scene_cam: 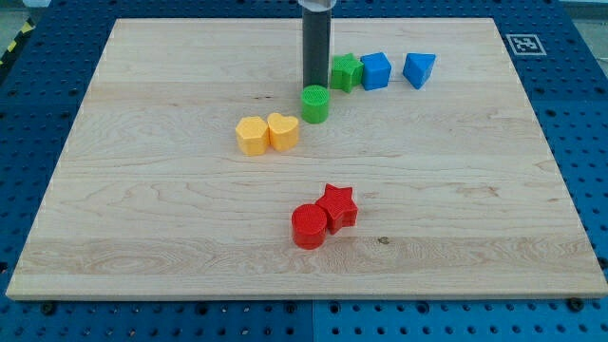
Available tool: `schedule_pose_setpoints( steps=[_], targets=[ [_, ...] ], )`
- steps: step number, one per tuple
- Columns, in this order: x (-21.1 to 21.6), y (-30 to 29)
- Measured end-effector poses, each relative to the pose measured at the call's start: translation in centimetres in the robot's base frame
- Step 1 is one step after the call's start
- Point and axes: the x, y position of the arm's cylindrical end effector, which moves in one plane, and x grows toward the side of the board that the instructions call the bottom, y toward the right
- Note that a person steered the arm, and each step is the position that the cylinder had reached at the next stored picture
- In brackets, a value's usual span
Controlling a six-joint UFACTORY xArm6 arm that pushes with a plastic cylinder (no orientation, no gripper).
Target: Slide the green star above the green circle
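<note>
the green star (pixel 346 71) sits near the view's top of the surface (pixel 142 209), touching or just beside the blue cube (pixel 376 70) on its right; a blue triangular block (pixel 419 68) lies a little further right. the green circle (pixel 315 104) stands just below and to the left of the star. the arm carries no gripper, so there is nothing to open or close; it ends in a dark rod whose tip (pixel 314 86) rests at the circle's upper edge, just left of the star.

judgement: the star needs only a short leftward shift. the tip should come round to the star's right side, between star and cube, and push gently left without nudging the circle.

further out, a yellow pair (pixel 267 133), one heart-shaped, sits left of the circle; a red cylinder (pixel 308 226) and red star (pixel 337 206) touch lower down. the surface is pale wood on a blue perforated bench (pixel 589 142), with a printed marker (pixel 523 43) at the top right corner.
</note>
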Motion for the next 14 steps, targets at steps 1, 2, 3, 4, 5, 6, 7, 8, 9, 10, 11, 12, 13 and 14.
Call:
schedule_pose_setpoints(
  steps=[1, 2, 3, 4, 5, 6, 7, 8, 9, 10, 11, 12, 13, 14],
  targets=[
    [3.1, 0.0],
    [7.3, 0.3],
    [10.9, 2.2],
    [10.2, 2.9],
    [6.5, 2.6],
    [2.5, 1.3],
    [-2.1, 0.0],
    [-5.6, -0.4],
    [-9.0, 3.2],
    [-8.2, 4.8],
    [-6.1, 4.2],
    [-5.3, 3.2],
    [-3.3, 4.4],
    [-0.7, 7.9]
  ],
)
